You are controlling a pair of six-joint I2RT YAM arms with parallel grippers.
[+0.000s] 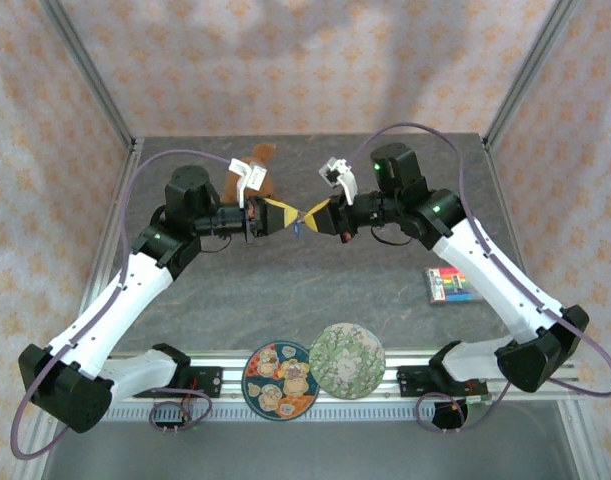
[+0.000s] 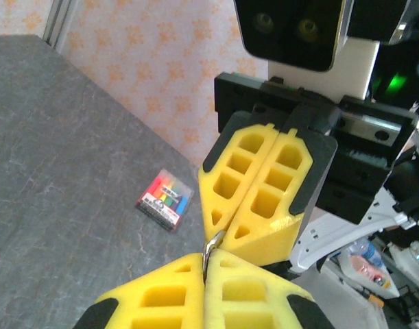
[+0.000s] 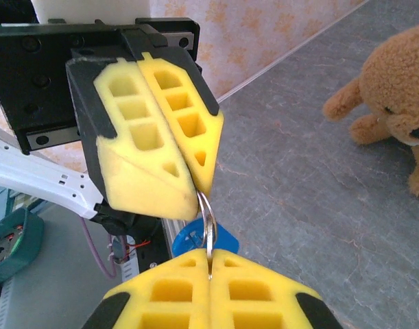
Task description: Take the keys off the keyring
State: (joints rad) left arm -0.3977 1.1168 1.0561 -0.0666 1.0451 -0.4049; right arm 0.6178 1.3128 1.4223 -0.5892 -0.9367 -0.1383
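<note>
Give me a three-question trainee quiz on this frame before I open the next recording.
1. True or false: the left arm's fingers and the right arm's fingers are both shut on the keyring.
2. Which sits nearest the far edge of the table? A crayon box; B plush bear; C round coasters.
3. Fill in: the tag hanging under the keyring is coloured ____.
Key: 1 true; 2 B; 3 blue.

Plush bear (image 1: 255,165) far back; crayon box (image 1: 452,286) right; cartoon plate (image 1: 280,380) beside green plate (image 1: 347,360).
</note>
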